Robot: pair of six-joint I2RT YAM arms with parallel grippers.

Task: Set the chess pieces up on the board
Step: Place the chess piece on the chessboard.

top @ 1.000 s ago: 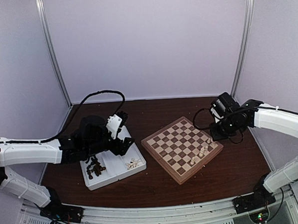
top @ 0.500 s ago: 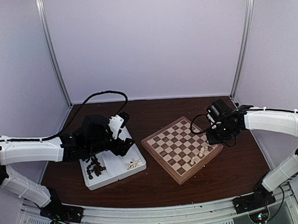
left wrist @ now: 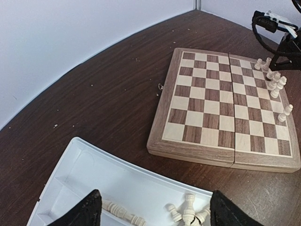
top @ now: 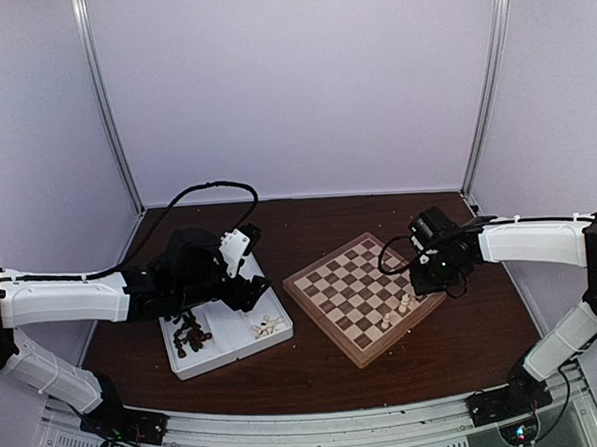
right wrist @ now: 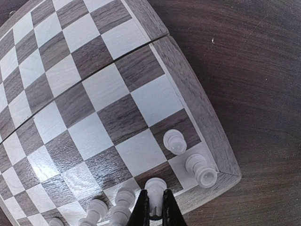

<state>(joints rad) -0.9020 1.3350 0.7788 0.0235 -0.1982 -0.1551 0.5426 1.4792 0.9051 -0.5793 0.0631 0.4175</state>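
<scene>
Since a second ago the right gripper (right wrist: 155, 209) has come down over the board (right wrist: 197, 108), at its right corner. It is clenched on a cream piece (right wrist: 155, 187) whose top the fingers hide. The left gripper (left wrist: 153, 214) hangs released above the white tray (left wrist: 94, 169).

Board (top: 347, 291) wood, satin; tray (top: 230, 343) white plastic, smooth.

Left gripper (left wrist: 155, 209) spread wide, right gripper (right wrist: 155, 211) pinched tight — both arms outstretched

No legible lettering anywhere, board (top: 342, 281) squares unmarked (plain checks only), tray (top: 230, 355) unlabelled
</scene>
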